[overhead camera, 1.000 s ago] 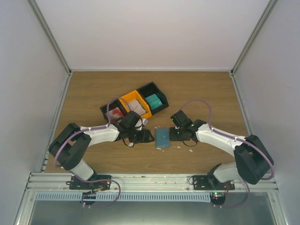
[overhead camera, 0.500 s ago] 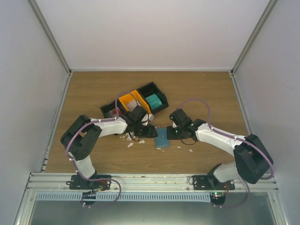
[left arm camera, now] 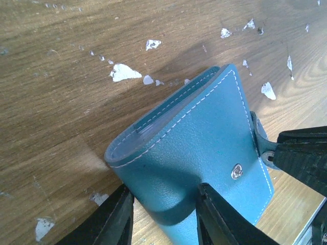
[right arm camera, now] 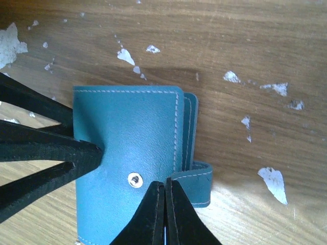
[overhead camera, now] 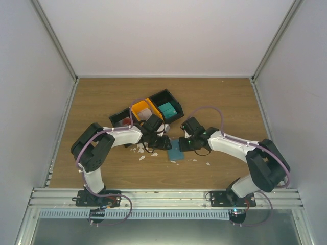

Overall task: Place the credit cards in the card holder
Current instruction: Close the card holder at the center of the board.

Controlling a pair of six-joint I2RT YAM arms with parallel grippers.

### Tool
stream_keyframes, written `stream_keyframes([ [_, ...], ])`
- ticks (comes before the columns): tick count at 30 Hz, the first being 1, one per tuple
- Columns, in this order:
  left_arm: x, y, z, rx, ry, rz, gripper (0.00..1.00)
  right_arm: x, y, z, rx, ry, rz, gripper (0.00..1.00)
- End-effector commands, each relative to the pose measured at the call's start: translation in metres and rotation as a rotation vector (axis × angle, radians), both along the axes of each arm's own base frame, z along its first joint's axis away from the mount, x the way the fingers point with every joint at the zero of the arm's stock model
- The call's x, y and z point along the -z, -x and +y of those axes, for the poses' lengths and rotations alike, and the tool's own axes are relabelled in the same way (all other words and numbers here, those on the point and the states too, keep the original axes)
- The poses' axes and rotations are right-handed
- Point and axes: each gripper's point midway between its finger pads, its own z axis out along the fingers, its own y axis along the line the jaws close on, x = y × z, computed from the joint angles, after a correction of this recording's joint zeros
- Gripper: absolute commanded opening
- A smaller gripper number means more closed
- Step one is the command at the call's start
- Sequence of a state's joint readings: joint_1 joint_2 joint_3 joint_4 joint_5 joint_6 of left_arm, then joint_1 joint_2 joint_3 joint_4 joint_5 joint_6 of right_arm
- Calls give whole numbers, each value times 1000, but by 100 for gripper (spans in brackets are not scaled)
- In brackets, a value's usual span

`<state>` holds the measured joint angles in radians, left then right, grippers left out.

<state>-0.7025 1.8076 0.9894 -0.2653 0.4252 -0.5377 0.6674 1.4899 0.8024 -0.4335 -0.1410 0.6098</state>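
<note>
Teal card holder [overhead camera: 175, 150] between left arm [overhead camera: 120, 137], right arm [overhead camera: 232, 144].

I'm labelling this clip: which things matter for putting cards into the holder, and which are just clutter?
For the job: card holder, credit cards in a black bin.
Just lying about: orange bin, teal stack, white scraps.

Three little bins sit in a row on the brown wooden desk [overhead camera: 102, 97]: a black bin [overhead camera: 113, 120], an orange bin [overhead camera: 137, 108], and another black bin [overhead camera: 159, 95] with a teal stack [overhead camera: 167, 108] inside. Small white scraps [overhead camera: 137, 149] lie on the desk.
</note>
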Motion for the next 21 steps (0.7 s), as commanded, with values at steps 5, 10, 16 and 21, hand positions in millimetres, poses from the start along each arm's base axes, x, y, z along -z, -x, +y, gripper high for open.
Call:
stream_keyframes([
  [5, 1, 7, -11, 49, 43, 2, 34, -1, -8, 18, -69, 8, -27, 3],
  [10, 1, 9, -12, 62, 57, -3, 33, 9, -3, 20, -66, 37, -13, 6],
  [16, 2, 12, -12, 68, 77, -2, 33, 12, 0, 22, -60, 51, -5, 9],
  [21, 1, 13, -12, 70, 82, -6, 33, 14, 2, 19, -53, 75, 1, 12],
])
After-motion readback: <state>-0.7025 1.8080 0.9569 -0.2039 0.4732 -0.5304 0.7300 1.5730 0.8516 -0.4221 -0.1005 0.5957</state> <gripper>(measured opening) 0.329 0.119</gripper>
